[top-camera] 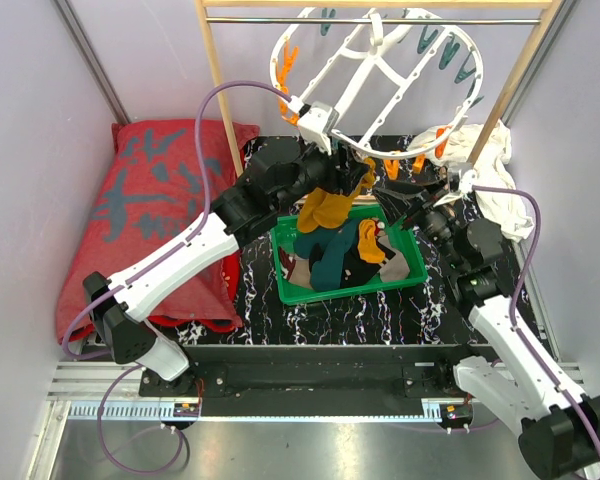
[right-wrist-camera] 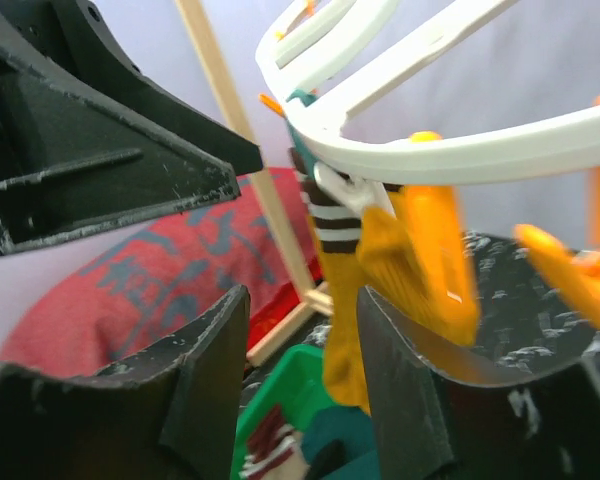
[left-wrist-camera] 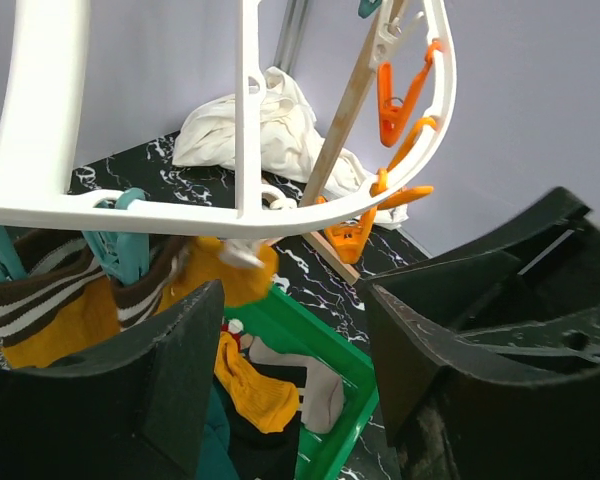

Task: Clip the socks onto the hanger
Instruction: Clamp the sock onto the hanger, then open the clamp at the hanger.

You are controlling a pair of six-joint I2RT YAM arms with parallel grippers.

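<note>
Figure: white oval openwork hanger [top-camera: 358, 88], tilted, suspended at far centre. Orange pegs [top-camera: 286, 62] line its left rim and teal pegs [top-camera: 442, 50] its far right. A mustard sock [top-camera: 326, 210] with a black-and-white striped cuff hangs from the near edge, gripped by a teal peg [left-wrist-camera: 120, 255]. The remaining socks [top-camera: 332, 262] lie heaped in the green tray [top-camera: 380, 284] below.

Red cushion [top-camera: 150, 210], green tray [top-camera: 360, 288], white cloth [top-camera: 500, 195], wooden rack frame [top-camera: 220, 90]
</note>
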